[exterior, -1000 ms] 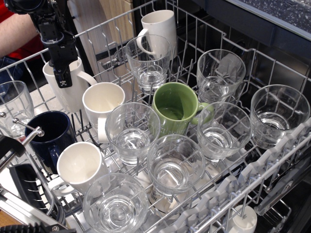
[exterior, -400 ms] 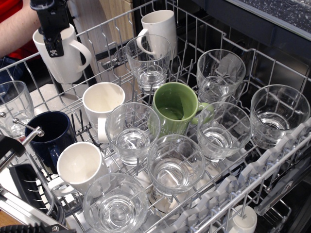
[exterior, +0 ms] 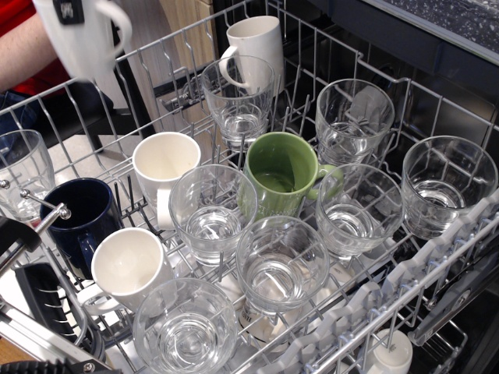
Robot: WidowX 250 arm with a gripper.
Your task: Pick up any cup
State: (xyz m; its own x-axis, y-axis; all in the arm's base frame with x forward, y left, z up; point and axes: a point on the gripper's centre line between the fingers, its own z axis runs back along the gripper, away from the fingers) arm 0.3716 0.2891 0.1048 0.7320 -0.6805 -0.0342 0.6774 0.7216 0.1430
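Note:
The cup (exterior: 82,43), a tall glossy white mug with a loop handle on its right side, hangs in the air at the top left, well above the dishwasher rack (exterior: 437,257). Its rim is cut off by the top edge of the frame. Only the black tip of my gripper (exterior: 69,9) shows, pressed against the cup's wall at the very top. The gripper is shut on the cup; the rest of the arm is out of view.
In the rack stand a narrower tall white mug (exterior: 257,43) at the back, two shorter cream mugs (exterior: 162,167) (exterior: 129,269), a navy mug (exterior: 82,214), a green mug (exterior: 281,175) and several clear glasses (exterior: 210,210). A person's arm (exterior: 23,58) is at the upper left.
The cup has risen out of its slot at the rack's back left and moved up and left to the frame's top edge. The gripper has gone with it, mostly out of view.

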